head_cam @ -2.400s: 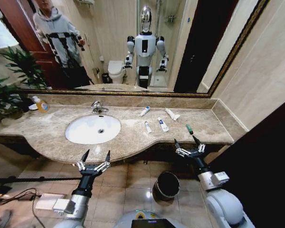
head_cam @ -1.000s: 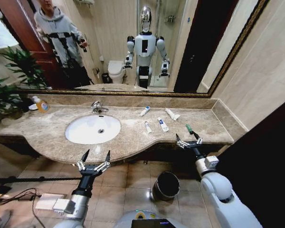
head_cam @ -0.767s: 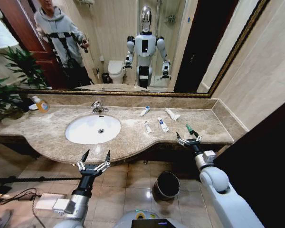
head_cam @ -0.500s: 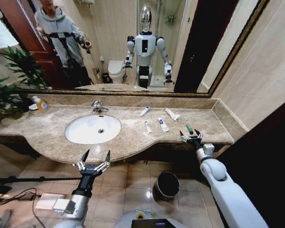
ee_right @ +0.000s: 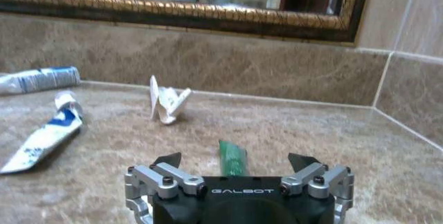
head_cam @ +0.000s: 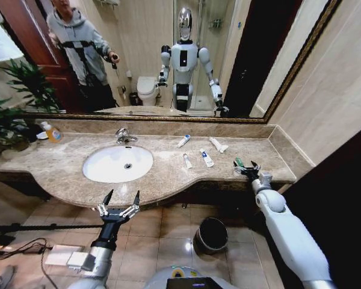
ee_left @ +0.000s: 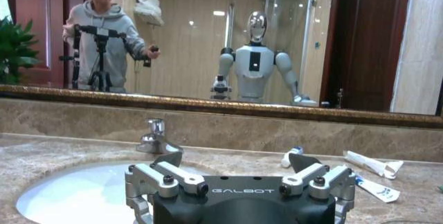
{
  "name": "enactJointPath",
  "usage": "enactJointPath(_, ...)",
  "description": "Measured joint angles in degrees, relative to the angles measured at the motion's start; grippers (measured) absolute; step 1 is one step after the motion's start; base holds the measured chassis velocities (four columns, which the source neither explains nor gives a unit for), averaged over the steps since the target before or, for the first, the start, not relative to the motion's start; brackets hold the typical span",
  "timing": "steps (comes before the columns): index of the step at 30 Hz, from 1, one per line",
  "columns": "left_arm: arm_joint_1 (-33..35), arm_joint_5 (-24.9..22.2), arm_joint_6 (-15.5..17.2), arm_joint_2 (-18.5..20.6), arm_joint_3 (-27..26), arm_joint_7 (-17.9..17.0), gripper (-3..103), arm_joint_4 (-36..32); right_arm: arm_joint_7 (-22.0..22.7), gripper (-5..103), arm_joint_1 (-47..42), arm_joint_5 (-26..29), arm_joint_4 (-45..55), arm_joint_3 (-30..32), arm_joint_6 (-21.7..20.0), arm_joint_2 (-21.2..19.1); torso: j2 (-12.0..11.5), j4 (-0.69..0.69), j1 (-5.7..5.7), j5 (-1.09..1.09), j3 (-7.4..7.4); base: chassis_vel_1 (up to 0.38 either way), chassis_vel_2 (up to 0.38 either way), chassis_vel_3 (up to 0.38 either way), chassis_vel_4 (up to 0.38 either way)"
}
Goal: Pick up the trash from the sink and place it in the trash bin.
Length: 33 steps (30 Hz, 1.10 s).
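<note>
- I see the right gripper (ee_right: 235, 163) on the table, fingers spread wide, straddling the green tube (ee_right: 233, 158), not gripping.
- Left gripper (head_cam: 118, 200) idle higher than the table top, fingers spread, empty.
- I count three printed tubes, one plain.

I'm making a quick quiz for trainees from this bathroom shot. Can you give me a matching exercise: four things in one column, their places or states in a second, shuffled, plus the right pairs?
Things:
1. green tube
2. trash bin
3. left gripper
4. soap bottle

Places or states:
A. on the floor below the counter edge
B. open, hanging in front of the sink, higher than the counter top
C. on the marble, lying between the open fingers of the right gripper
D. standing at the far left of the counter

Pairs: 1-C, 2-A, 3-B, 4-D
</note>
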Motion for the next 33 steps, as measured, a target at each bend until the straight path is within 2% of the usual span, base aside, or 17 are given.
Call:
enactJointPath(2,0.0,0.0,0.0,0.0,0.0,0.0,100,0.0,-0.09,100,0.11,-0.04,-0.66,-0.05,0.22,-0.03,0.0,0.0,0.0,0.0,0.0,0.0,0.0,0.0,0.0)
enactJointPath(5,0.0,0.0,0.0,0.0,0.0,0.0,100,0.0,-0.41,85,0.12,0.12,-1.24,-0.07,0.43,-0.22,0.0,0.0,0.0,0.0,0.0,0.0,0.0,0.0,0.0)
enactJointPath(6,0.0,0.0,0.0,0.0,0.0,0.0,100,0.0,-0.41,85,0.12,0.12,-1.24,-0.07,0.43,-0.22,0.0,0.0,0.0,0.0,0.0,0.0,0.0,0.0,0.0)
enactJointPath(9,0.0,0.0,0.0,0.0,0.0,0.0,100,0.0,-0.48,68,-0.04,0.2,-1.45,-0.06,0.47,-0.12,0.0,0.0,0.0,0.0,0.0,0.0,0.0,0.0,0.0)
enactJointPath(11,0.0,0.0,0.0,0.0,0.0,0.0,100,0.0,-0.49,68,-0.08,0.23,-1.46,-0.05,0.47,-0.09,0.0,0.0,0.0,0.0,0.0,0.0,0.0,0.0,0.0)
enactJointPath(12,0.0,0.0,0.0,0.0,0.0,0.0,100,0.0,-0.51,57,-0.13,0.24,-1.46,-0.04,0.46,-0.05,0.0,0.0,0.0,0.0,0.0,0.0,0.0,0.0,0.0)
enactJointPath(14,0.0,0.0,0.0,0.0,0.0,0.0,100,0.0,-0.53,57,-0.15,0.24,-1.46,-0.04,0.45,-0.02,0.0,0.0,0.0,0.0,0.0,0.0,0.0,0.0,0.0)
enactJointPath(17,0.0,0.0,0.0,0.0,0.0,0.0,100,0.0,-0.55,41,-0.17,0.24,-1.41,-0.03,0.4,0.17,0.0,0.0,0.0,0.0,0.0,0.0,0.0,0.0,0.0)
enactJointPath(18,0.0,0.0,0.0,0.0,0.0,0.0,100,0.0,-0.55,41,-0.17,0.24,-1.41,-0.03,0.4,0.17,0.0,0.0,0.0,0.0,0.0,0.0,0.0,0.0,0.0)
enactJointPath(21,0.0,0.0,0.0,0.0,0.0,0.0,100,0.0,-0.55,25,-0.34,-0.01,-0.96,0.05,0.31,0.48,0.0,0.0,0.0,-0.01,0.0,0.0,0.0,0.0,0.0)
enactJointPath(24,0.0,0.0,0.0,0.0,0.0,0.0,100,0.0,-0.41,21,-0.36,-0.34,-0.85,0.08,0.31,0.82,0.0,0.0,0.0,0.0,0.0,0.0,0.0,0.0,0.0)
enactJointPath(33,0.0,0.0,0.0,0.0,0.0,0.0,100,0.0,0.2,21,-1.47,-0.51,2.01,1.18,0.15,1.04,0.0,0.01,0.0,0.0,0.0,0.0,0.0,0.0,0.0)
